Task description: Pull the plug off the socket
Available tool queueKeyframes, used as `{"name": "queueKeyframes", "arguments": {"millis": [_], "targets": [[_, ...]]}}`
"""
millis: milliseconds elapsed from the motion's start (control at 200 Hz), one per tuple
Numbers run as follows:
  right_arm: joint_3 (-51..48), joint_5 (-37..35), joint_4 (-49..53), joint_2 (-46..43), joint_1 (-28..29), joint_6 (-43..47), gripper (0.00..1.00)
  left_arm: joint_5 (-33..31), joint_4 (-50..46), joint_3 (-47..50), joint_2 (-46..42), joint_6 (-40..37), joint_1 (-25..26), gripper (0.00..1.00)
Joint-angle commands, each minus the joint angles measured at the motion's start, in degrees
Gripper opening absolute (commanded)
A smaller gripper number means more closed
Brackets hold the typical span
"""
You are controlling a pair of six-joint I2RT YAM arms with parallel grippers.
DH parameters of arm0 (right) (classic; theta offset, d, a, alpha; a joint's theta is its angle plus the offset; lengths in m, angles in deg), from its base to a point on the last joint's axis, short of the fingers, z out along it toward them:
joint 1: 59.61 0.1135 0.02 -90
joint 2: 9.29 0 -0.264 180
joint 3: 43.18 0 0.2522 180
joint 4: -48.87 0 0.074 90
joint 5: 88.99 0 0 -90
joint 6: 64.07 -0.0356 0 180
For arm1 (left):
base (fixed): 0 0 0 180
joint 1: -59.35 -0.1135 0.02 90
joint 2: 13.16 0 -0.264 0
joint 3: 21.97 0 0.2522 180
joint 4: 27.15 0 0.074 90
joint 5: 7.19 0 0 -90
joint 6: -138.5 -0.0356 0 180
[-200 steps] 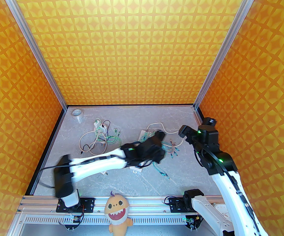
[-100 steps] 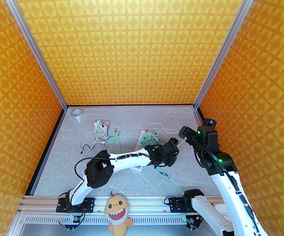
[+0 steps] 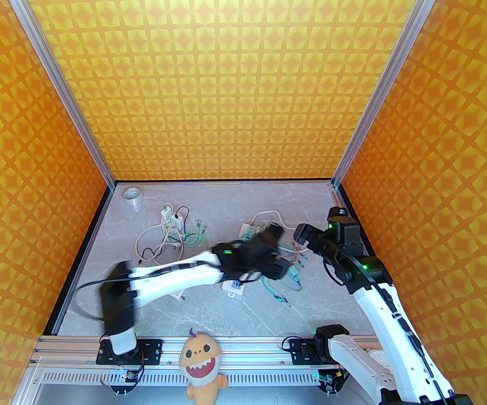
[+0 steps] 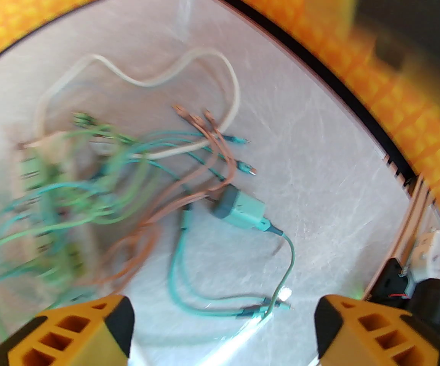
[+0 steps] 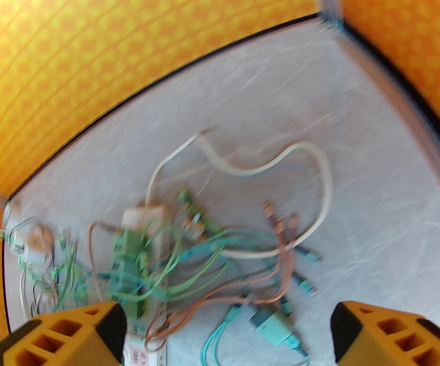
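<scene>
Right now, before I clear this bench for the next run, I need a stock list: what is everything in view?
power strip: one, white with pastel outlets, mid-table, partly under the left arm.
teal plug: one, teal with grey end, loose on the table right of the strip.
white cord: one, white, looping past the strip's far end.
thin cables: several, green, teal and orange-brown, tangled over and beside the strip.
second bundle: one, white adapter with mixed cables, far left.
tape roll: one, whitish, far left corner.
plush toy: one, orange, near rail between the bases.
table: one, grey marbled.
left gripper: one, yellow fingers, open, facing the plug.
right gripper: one, yellow fingers, open, facing the cables.
</scene>
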Motion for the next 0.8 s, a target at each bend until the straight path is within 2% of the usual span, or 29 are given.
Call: {"name": "queueKeyframes", "arguments": {"millis": [0,10,175,300,445,580,795], "targets": [[-1.16,5.11,-2.06,1.03,3.38,1.18,0.89,-2.72,1.50,7.51,-8.59,1.71,-2.51,0.98],[-1.24,5.17,-2.20,1.09,3.99,1.18,0.88,-2.88,1.59,8.27,-9.39,1.86,-2.78,1.00],[-1.47,1.58,-3.94,4.43,16.97,-1.94,0.82,-4.24,2.43,21.67,-22.41,4.90,-10.03,0.99],[-0.86,-4.12,-4.86,7.82,27.91,-6.31,0.78,-4.30,3.21,30.48,-31.02,6.37,-15.76,0.99],[1.36,-10.75,-6.03,14.24,40.23,-11.67,0.73,-4.69,3.33,36.80,-37.83,7.57,-19.86,0.99],[3.23,-11.70,-8.76,21.97,45.44,-14.14,0.70,-4.69,2.85,39.72,-39.38,8.14,-21.45,0.99],[9.00,-11.41,-9.77,32.79,46.52,-13.46,0.69,-4.71,2.55,42.16,-40.69,8.50,-21.65,0.99]]}}
